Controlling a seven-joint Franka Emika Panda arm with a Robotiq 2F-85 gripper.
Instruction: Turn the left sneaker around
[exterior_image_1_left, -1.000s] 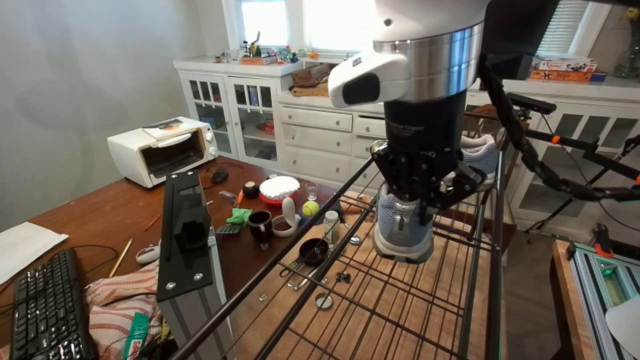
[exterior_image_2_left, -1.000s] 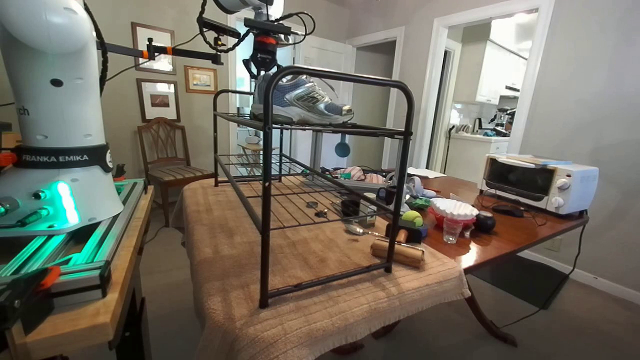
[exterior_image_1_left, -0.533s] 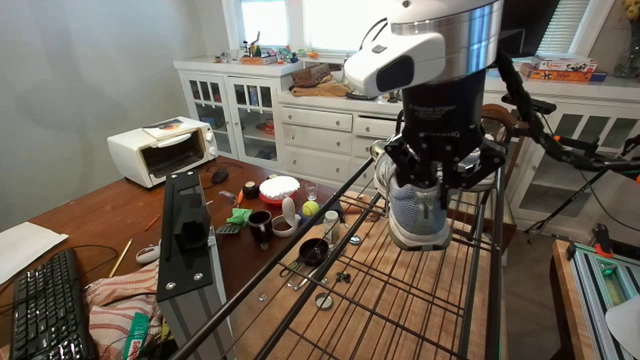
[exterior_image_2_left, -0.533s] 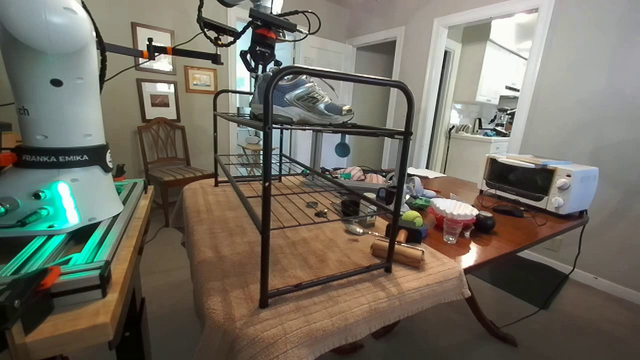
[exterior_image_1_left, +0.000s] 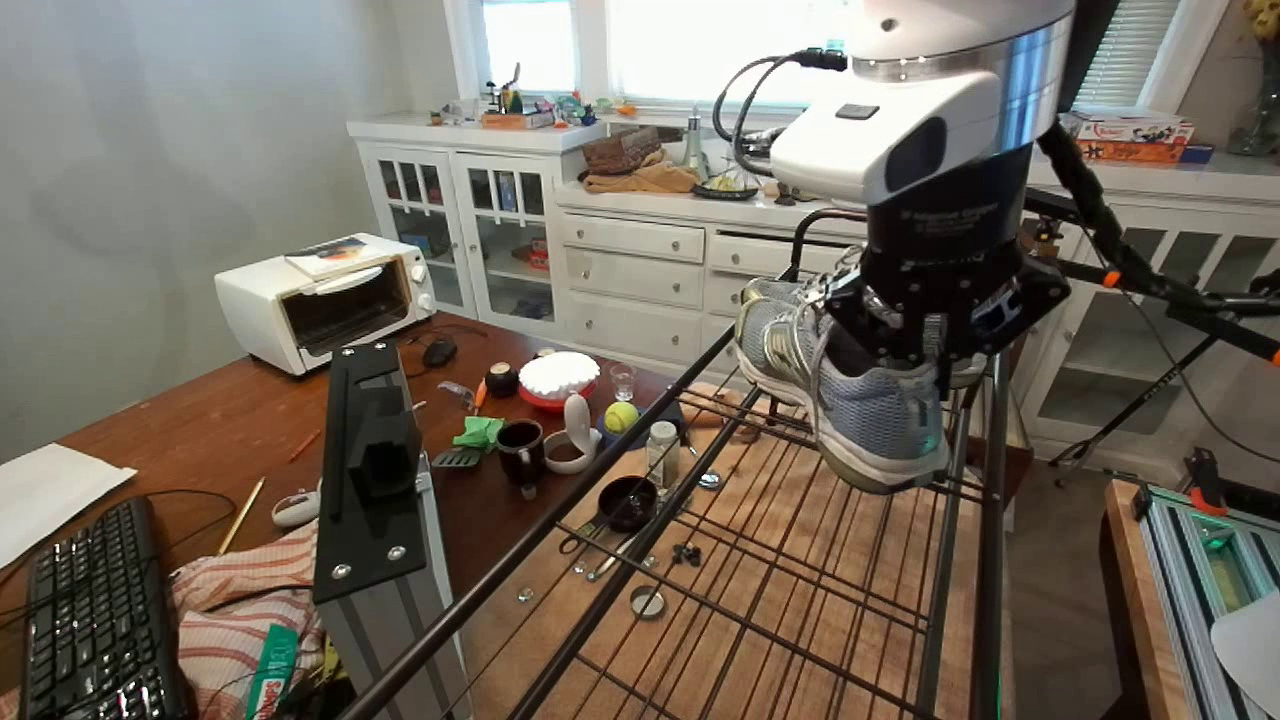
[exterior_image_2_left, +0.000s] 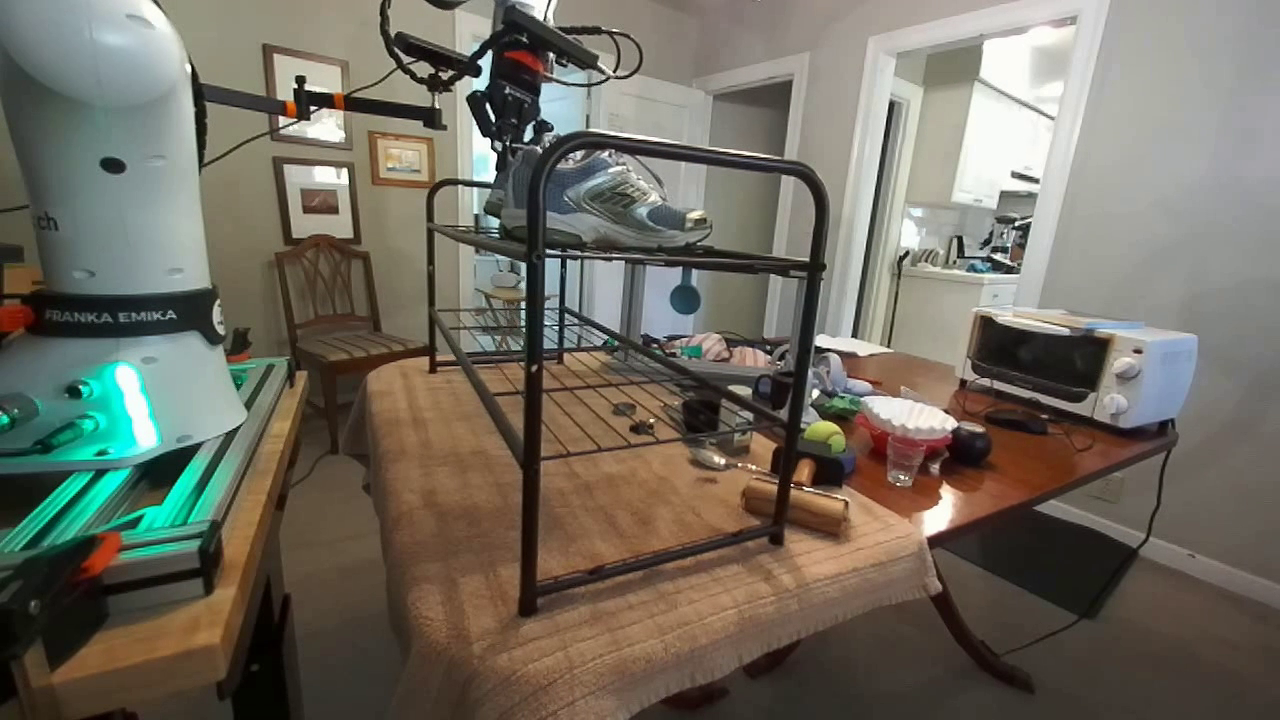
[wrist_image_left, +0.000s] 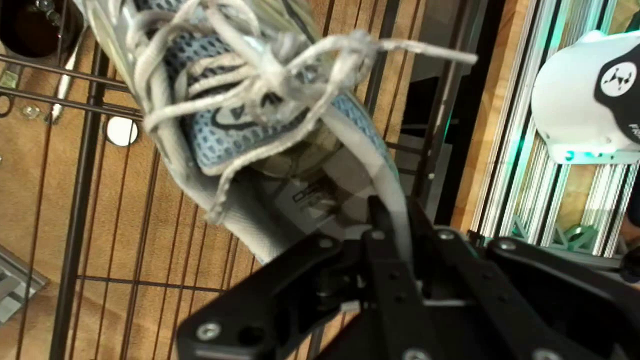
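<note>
One robot arm (exterior_image_1_left: 850, 140), one gripper (exterior_image_1_left: 938, 366) and two matching grey sneakers appear at one black wire rack (exterior_image_2_left: 533, 400). The left sneaker (exterior_image_1_left: 872, 412) is right of centre in an exterior view, at the rack's top level, heel towards the viewer; whether its sole touches the wires cannot be told. The second sneaker (exterior_image_2_left: 625, 200) is at the top centre of an exterior view, toe to the right, hiding most of the left sneaker there. The arm enters from the top edge in both exterior views, wrist leaning slightly, gripper pointing down. The jaws are narrow, pinching the left sneaker's collar. The wrist view alone shows lettering inside the shoe, below knotted laces (wrist_image_left: 287, 82). Three framed pictures (exterior_image_2_left: 316, 200) hang at upper left in an exterior view; a keyboard (exterior_image_1_left: 95, 600) lies at lower left in an exterior view.
</note>
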